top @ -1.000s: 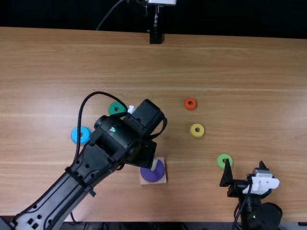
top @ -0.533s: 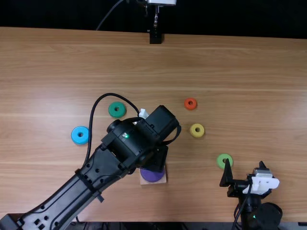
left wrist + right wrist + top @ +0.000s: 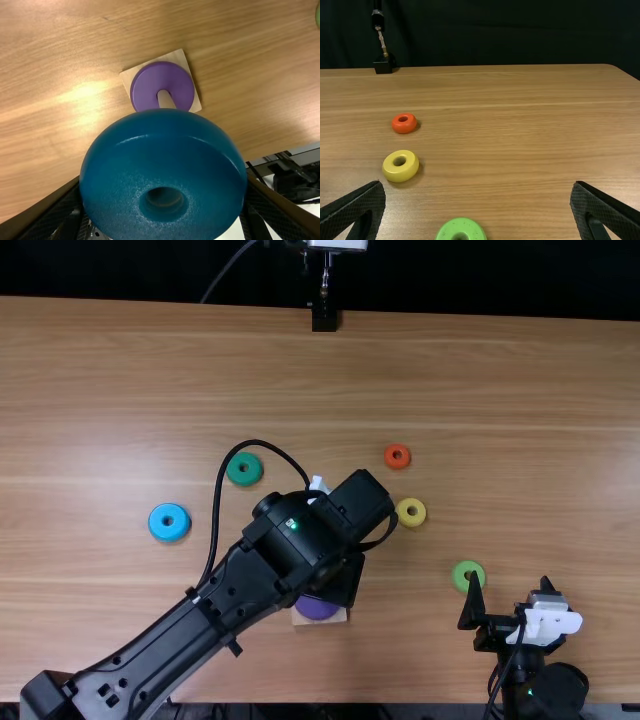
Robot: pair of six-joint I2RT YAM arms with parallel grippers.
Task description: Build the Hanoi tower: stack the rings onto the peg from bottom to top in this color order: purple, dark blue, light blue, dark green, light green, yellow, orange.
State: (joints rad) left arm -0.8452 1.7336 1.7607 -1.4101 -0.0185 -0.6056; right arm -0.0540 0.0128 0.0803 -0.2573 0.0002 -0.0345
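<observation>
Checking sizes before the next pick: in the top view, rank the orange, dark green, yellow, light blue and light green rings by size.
1. Light blue ring
2. Dark green ring, slightly smaller
3. Light green ring and yellow ring: too close to rank
4. Orange ring

Room beyond — left arm [image 3: 265, 575] over peg [image 3: 165, 99]

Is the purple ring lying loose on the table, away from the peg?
No; the purple ring sits on the square wooden base, with the peg standing up through its hole.
</observation>
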